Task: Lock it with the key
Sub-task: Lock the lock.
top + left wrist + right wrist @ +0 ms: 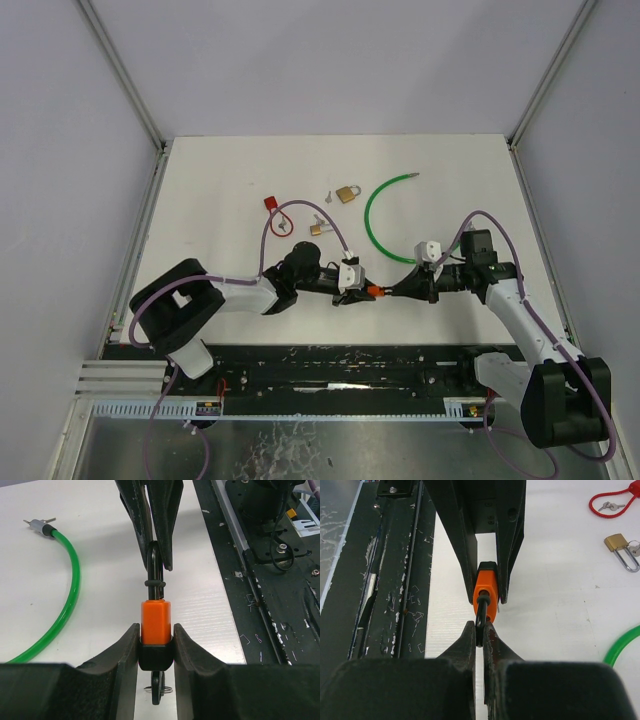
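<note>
An orange padlock (376,292) with a black base is held above the table between both arms. My left gripper (156,629) is shut on its body (155,622), one finger on each side. A black key head (158,687) with a thin wire ring sticks out under the base, between the left fingers. My right gripper (480,630) is shut on the black shackle (481,612), which rises from the orange body (487,582). In the top view the right gripper (393,292) meets the left gripper (362,291) tip to tip.
A green cable (385,215) curves over the table's middle right. A brass padlock (347,193), a smaller one (316,229), loose keys (328,197) and a red cable lock (275,215) lie farther back. A black rail (340,365) runs along the near edge.
</note>
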Tool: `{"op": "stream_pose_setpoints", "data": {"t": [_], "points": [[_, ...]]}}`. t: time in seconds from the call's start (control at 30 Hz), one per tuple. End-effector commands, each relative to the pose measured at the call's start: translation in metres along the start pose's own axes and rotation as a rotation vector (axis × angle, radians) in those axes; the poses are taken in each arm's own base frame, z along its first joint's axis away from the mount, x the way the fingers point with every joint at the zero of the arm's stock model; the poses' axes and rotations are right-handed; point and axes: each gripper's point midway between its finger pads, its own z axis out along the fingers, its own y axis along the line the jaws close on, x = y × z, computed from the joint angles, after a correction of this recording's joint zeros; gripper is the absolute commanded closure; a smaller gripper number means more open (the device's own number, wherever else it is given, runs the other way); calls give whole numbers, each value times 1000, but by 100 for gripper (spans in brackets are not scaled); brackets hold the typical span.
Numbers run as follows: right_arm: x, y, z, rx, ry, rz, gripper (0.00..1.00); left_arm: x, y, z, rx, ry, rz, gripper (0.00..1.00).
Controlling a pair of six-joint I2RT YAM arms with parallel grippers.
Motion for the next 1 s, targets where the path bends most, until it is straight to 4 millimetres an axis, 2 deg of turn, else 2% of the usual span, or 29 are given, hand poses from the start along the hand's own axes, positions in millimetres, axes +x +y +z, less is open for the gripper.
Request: {"op": "stream_pose_setpoints", "data": {"t": [0.0, 0.4, 0.8, 0.97], "points": [[-12, -10, 3, -1, -25, -143, 100, -33, -22, 11, 146, -109, 94, 99], [-2, -4, 12, -41, -38, -116, 100, -38, 3, 8, -20, -121, 115, 99], [10, -6, 21, -42, 13, -75, 100, -62, -4, 8, 18, -251, 136, 99], [17, -7, 26, -55, 46, -41, 100, -68, 5, 7, -7, -275, 149, 100]]}}
